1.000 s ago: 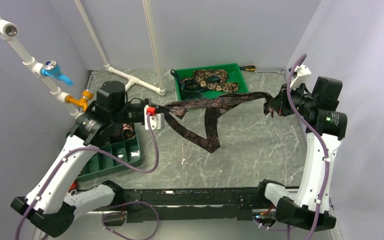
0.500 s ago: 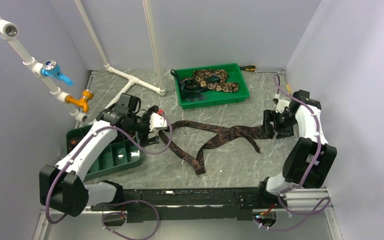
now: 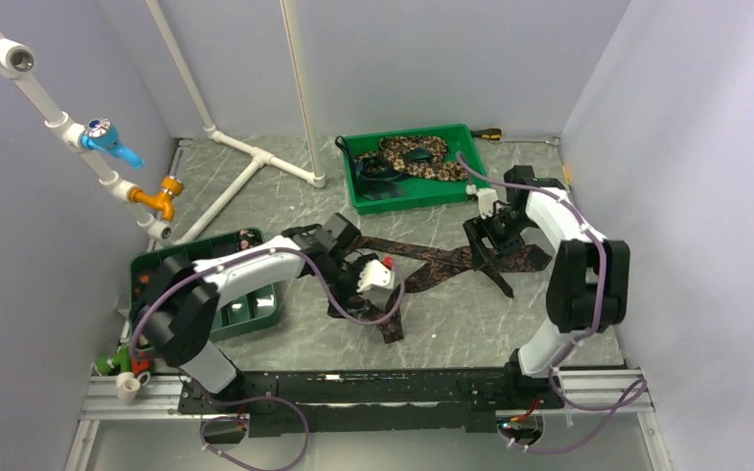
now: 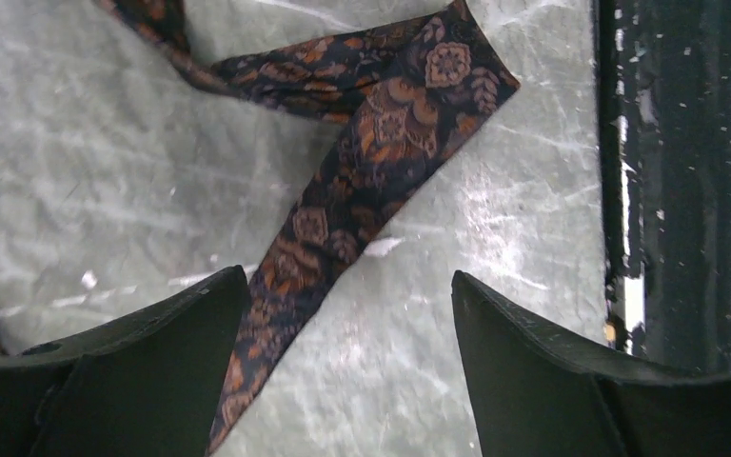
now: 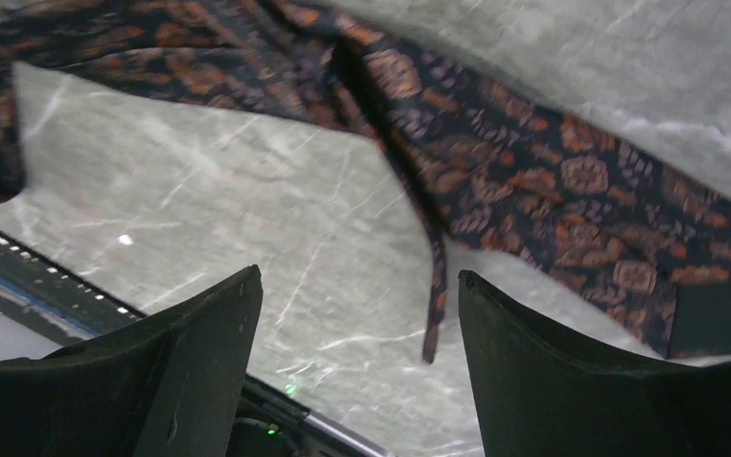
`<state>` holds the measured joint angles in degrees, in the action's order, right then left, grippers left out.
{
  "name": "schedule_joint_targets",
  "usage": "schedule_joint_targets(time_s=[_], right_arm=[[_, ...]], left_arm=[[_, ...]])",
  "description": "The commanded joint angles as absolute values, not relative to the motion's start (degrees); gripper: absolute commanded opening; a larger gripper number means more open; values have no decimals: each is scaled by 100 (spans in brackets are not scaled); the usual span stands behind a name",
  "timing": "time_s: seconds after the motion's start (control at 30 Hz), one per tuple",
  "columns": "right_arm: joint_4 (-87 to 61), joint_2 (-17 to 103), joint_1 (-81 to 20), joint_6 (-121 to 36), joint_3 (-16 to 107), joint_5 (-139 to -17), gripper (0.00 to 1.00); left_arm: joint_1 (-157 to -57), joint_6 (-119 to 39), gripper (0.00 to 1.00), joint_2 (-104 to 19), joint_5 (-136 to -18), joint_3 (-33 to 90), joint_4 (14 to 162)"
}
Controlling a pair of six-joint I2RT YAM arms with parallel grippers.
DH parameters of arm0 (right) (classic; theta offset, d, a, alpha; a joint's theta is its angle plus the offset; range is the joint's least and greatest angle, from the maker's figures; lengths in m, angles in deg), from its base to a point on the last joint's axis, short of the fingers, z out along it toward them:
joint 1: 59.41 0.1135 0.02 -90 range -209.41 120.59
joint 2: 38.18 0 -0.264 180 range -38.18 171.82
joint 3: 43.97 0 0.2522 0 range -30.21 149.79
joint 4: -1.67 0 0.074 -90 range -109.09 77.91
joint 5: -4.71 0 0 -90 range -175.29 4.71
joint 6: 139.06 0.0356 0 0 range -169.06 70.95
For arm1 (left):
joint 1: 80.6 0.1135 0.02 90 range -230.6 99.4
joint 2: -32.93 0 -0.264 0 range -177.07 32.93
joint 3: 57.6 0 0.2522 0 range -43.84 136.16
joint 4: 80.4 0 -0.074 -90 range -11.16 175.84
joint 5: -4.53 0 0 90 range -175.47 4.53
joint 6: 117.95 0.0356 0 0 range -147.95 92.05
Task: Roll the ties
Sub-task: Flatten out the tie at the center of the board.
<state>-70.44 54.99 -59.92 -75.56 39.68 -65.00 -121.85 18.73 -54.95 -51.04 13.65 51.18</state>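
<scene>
A dark brown tie with an orange pattern lies loose and kinked on the marble table. A folded corner of it shows in the left wrist view, and the band runs down past my left finger. My left gripper hovers open over the tie's near part, with nothing gripped. My right gripper is open above the tie's right end. The wide band crosses above its fingers, and a thin strip hangs down beside the right finger. A tan-and-brown mottled tie lies coiled in the back tray.
A green tray stands at the back centre. A green compartment tray sits at the left. White pipes run along the back left. A black rail borders the near edge, and a white pipe fitting with green and red valves stands at the near left.
Both grippers held the tie stretched in the air, then opened and let it go. It now lies on the table. Both arms have swung inward and low over it.
</scene>
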Motion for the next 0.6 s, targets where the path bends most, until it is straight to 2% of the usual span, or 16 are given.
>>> schedule_joint_targets(time_s=[0.0, 0.13, 0.2, 0.33, 0.43, 0.57], right_arm=[[-6569, 6198, -5995, -7958, 4344, -6926, 77], [-6492, 6721, -5976, -8376, 4321, -7157, 74], [-6465, 6903, -5975, -8604, 4180, -7356, 71], [-6388, 6939, -5980, -8993, 3737, -7736, 40], [-6669, 6779, -6048, -9277, 3347, -7846, 17], [-7276, 6302, -6454, -9734, 2828, -7869, 0]], left_arm=[[-12533, 1842, 83, -6137, -5521, 1842, 5308], [-12600, 1979, 76, -6540, -5825, 1914, 5248], [-12604, 2213, 64, -6581, -5998, 1791, 5181], [-12532, 2671, 25, -6417, -6556, 1394, 5102], [-12196, 3064, 2, -6120, -6898, 1087, 4982], [-11267, 3734, 0, -5617, -7098, 782, 4695]])
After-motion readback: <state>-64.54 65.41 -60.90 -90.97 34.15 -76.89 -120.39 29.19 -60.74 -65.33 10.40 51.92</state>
